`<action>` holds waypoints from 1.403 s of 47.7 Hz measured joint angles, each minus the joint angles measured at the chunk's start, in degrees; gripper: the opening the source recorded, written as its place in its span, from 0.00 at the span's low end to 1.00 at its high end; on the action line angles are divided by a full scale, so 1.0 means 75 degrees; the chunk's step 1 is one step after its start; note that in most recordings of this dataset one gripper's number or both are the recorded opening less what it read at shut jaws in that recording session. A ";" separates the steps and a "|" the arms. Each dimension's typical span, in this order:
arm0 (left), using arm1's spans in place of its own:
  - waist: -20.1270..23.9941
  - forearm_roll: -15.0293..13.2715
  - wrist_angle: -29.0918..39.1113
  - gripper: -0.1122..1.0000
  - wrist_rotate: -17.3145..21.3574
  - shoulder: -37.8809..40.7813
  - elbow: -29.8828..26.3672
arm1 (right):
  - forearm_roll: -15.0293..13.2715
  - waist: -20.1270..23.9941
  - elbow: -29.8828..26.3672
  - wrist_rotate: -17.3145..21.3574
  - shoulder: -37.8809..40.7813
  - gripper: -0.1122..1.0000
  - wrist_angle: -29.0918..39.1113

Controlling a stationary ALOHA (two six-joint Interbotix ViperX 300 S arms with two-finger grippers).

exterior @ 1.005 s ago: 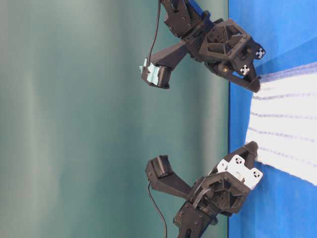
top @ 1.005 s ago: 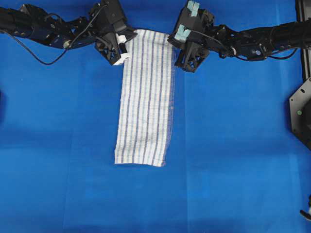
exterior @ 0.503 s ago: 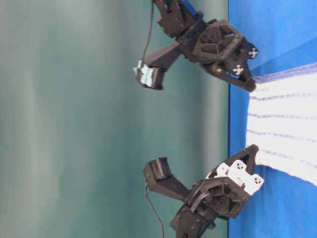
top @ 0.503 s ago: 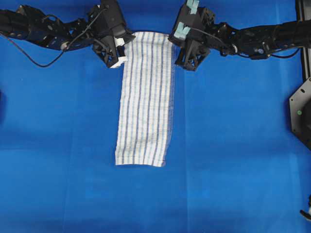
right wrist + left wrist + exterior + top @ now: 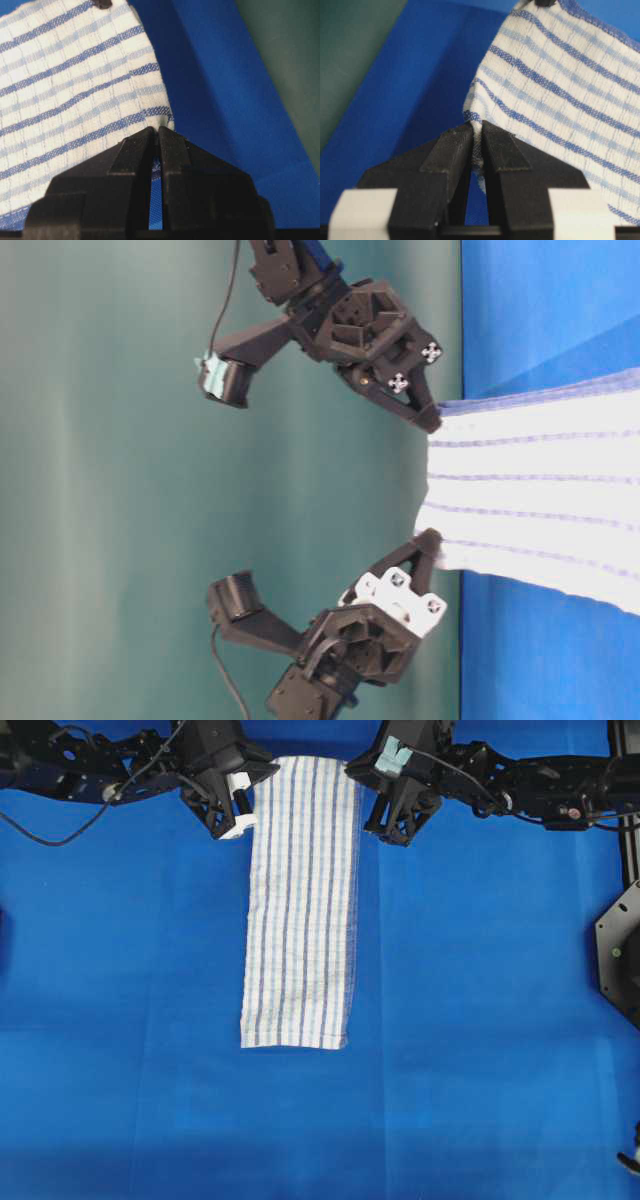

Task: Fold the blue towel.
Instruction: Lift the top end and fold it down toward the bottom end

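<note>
Left tool (image 5: 476, 137) and right tool (image 5: 155, 136) each clamped on a far corner of the blue-striped white towel (image 5: 300, 910). Far edge lifted, rest trailing along the worktop (image 5: 500, 1020). Light, limp, likely to sag between grips; best held at corners.

blue table covering (image 5: 480, 1020) bears the striped towel (image 5: 300, 920), apparently partly lifted.

Overhead view: the top edge crops both black arms, and the black mount (image 5: 620, 955) is cut by the right edge. Table-level view: the right edge cuts off the white, blue-striped woven towel (image 5: 540, 505). Wrist views: each pinched towel corner is hidden between the jaws; the opposite tool's fingertip (image 5: 545, 2) is barely visible.
</note>
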 measured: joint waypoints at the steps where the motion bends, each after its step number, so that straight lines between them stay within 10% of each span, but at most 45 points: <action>1: 0.0000 0.0000 0.0012 0.14 0.0000 -0.0023 0.0012 | 0.0000 0.0000 0.0000 0.0000 -0.0012 0.35 0.0000; 33: -0.0539 0.0000 0.0059 0.14 0.0000 -0.1418 0.0832 | 0.0094 0.0762 0.0316 0.0176 -0.1066 0.35 0.0516; 67: -0.3516 -0.0035 -0.0246 0.14 -0.0891 -0.1875 0.1711 | 0.1641 0.3773 0.0973 0.0633 -0.1512 0.35 0.0246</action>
